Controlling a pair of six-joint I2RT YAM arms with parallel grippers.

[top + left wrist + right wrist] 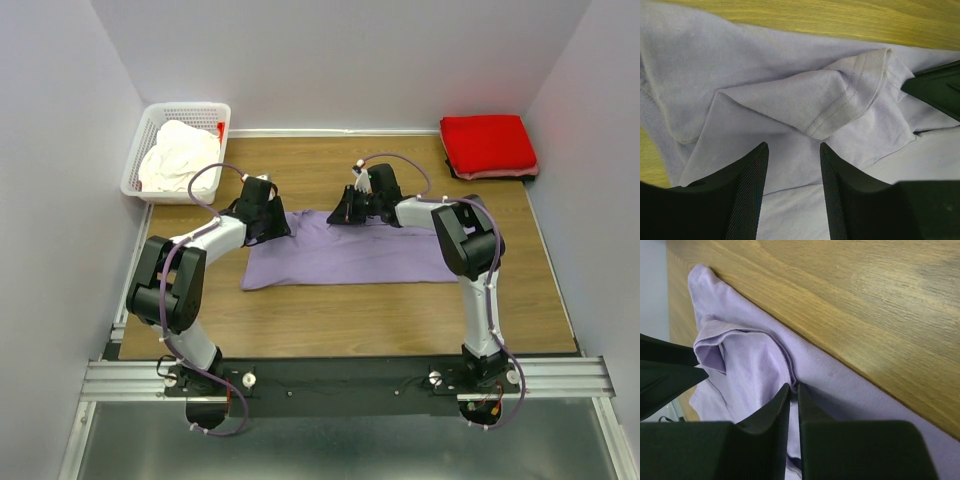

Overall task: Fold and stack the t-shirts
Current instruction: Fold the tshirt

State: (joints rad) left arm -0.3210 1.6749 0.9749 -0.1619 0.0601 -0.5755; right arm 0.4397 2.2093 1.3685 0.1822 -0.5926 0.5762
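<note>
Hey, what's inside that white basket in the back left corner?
A bunched cream-white cloth fills the basket, with a small red bit showing at its right rim. Anything beneath the cloth is covered, so I cannot tell what else is in there.

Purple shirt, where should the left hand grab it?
Grab the purple shirt by its folded sleeve hem. It humps up off the flat cloth, just ahead of the open left hand, so probably push straight forward and pinch that raised stitched edge.
</note>
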